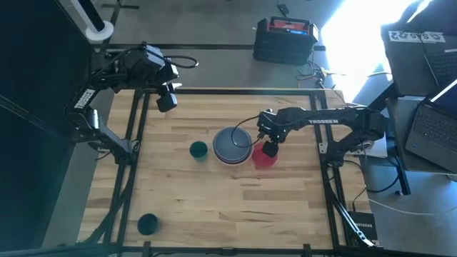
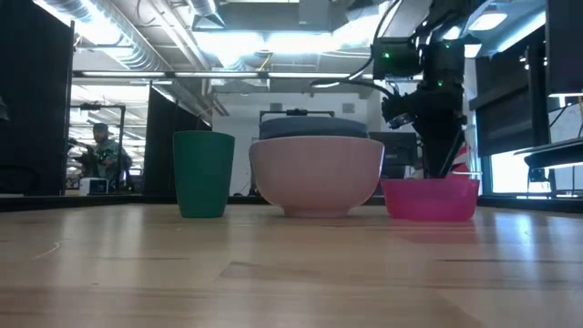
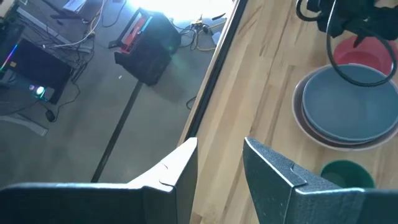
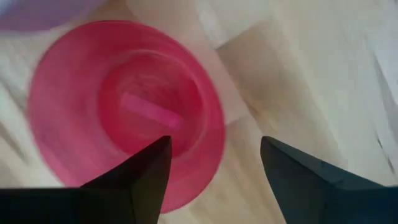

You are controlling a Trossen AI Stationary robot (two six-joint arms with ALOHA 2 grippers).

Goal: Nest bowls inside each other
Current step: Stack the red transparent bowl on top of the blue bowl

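A red bowl point(image 1: 264, 158) sits upright on the wooden table, right of a pale pink bowl point(image 2: 316, 175) that has a grey-blue bowl point(image 1: 232, 143) nested in it. One small dark teal cup point(image 1: 198, 150) stands left of that stack. Another teal cup point(image 1: 148, 224) is near the front left corner. My right gripper point(image 4: 214, 144) is open, pointing down over the red bowl point(image 4: 124, 106). One finger is above its hollow, the other outside its rim. My left gripper point(image 3: 221, 144) hangs open and empty, raised over the table's far left corner point(image 1: 166, 100). My right gripper stands astride the red bowl's rim point(image 4: 216, 127) on the bowl's far side, coming from above. One finger point(image 4: 146, 165) is over the inside and one finger point(image 4: 292, 165) is outside. Whether either finger touches the bowl, I cannot tell. The bowl rests on the table.
Black frame rails point(image 1: 136, 121) run along the table's left, right and far edges. A black and red case point(image 1: 284, 39) sits on the floor beyond the far edge. A laptop point(image 1: 435, 125) lies off the right side. Bare wood point(image 1: 235, 207) fills the near half.
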